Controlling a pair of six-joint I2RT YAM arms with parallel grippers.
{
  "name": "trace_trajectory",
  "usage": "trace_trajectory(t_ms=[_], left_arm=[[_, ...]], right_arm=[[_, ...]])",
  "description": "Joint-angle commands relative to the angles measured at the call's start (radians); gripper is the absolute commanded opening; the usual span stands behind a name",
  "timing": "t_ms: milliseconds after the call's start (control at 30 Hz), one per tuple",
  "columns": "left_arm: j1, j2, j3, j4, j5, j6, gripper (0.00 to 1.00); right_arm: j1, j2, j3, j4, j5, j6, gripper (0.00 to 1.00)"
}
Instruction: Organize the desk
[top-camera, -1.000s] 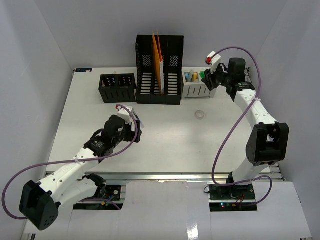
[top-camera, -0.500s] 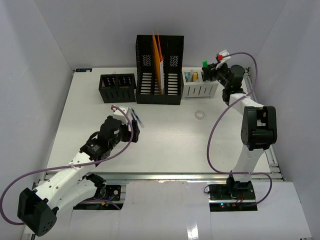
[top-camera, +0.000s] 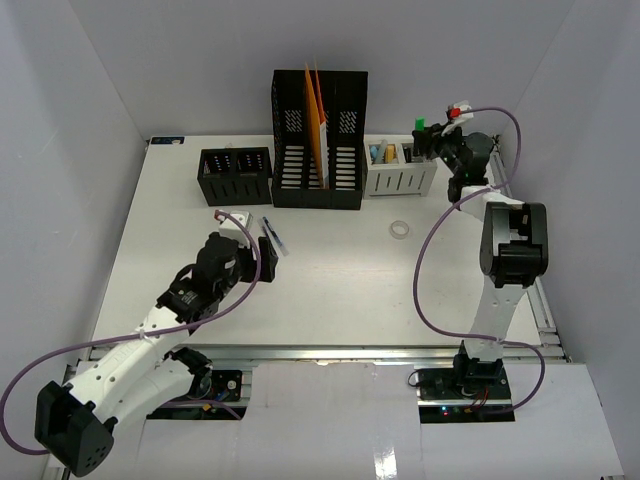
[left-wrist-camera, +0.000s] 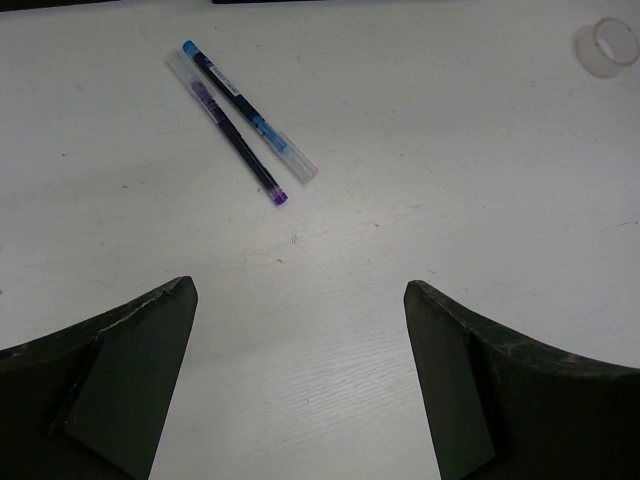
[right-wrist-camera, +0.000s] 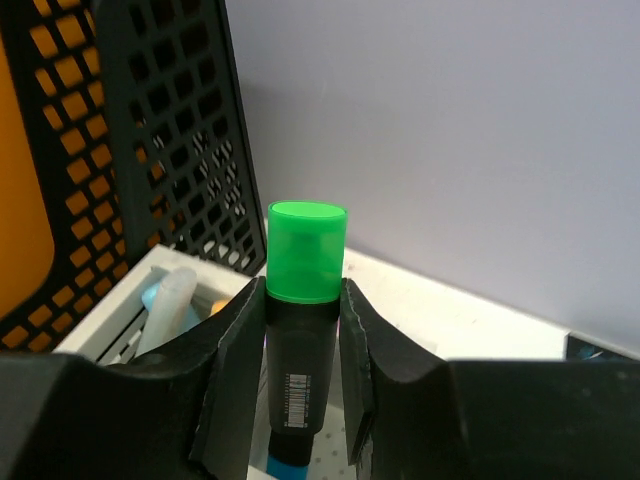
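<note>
My right gripper (right-wrist-camera: 303, 300) pinches a green marker (right-wrist-camera: 305, 250) over the white tray (top-camera: 400, 180), far right. My left gripper (left-wrist-camera: 300, 290) is wide open, holding nothing, near two pens (left-wrist-camera: 250, 113). Those and a tape ring (left-wrist-camera: 607, 47) lie loose on the desk (top-camera: 340, 285).

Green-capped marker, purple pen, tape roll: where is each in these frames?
green-capped marker (right-wrist-camera: 306, 250), right wrist view, on its green cap.
purple pen (left-wrist-camera: 238, 147), left wrist view, on the middle of its barrel.
tape roll (left-wrist-camera: 583, 45), left wrist view, on its left rim.

two pens (left-wrist-camera: 248, 110) lie side by side on the desk (left-wrist-camera: 420, 230) (tape ring (left-wrist-camera: 606, 46) rightward).
</note>
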Motion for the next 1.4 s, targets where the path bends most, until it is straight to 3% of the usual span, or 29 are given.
trace_trajectory(t_ms=[0, 100, 200, 333, 467, 567, 733, 1000, 1367], left_arm=[[0.007, -0.036, -0.016, -0.011, 0.022, -0.053, 0.97], [0.009, -0.044, -0.016, 0.013, 0.077, -0.099, 0.98], [0.009, -0.052, -0.022, 0.082, 0.253, -0.189, 0.98], [0.009, -0.044, -0.03, 0.163, 0.352, -0.276, 0.98], [0.011, -0.028, -0.082, 0.275, 0.441, -0.371, 0.98], [0.011, 0.003, -0.132, 0.4, 0.493, -0.442, 0.98], [0.011, 0.112, -0.159, 0.544, 0.537, -0.539, 0.98], [0.01, 0.256, -0.103, 0.618, 0.586, -0.589, 0.98], [0.009, 0.281, -0.119, 0.66, 0.589, -0.602, 0.98]], right_arm=[[0.002, -0.001, -0.001, 0.081, 0.008, 0.028, 0.28], [0.001, -0.009, -0.018, 0.081, -0.013, 0.013, 0.55], [0.002, -0.071, -0.055, 0.062, -0.051, -0.031, 0.75], [0.002, -0.178, -0.05, -0.145, -0.087, -0.128, 0.87], [0.002, -0.3, -0.021, -0.467, -0.173, -0.241, 0.88], [0.002, -0.341, 0.05, -0.905, -0.259, -0.36, 0.85], [0.008, -0.319, 0.056, -1.28, -0.212, -0.484, 0.77], [0.064, -0.196, 0.056, -1.403, 0.024, -0.456, 0.73], [0.15, -0.054, 0.103, -1.371, 0.174, -0.429, 0.62]])
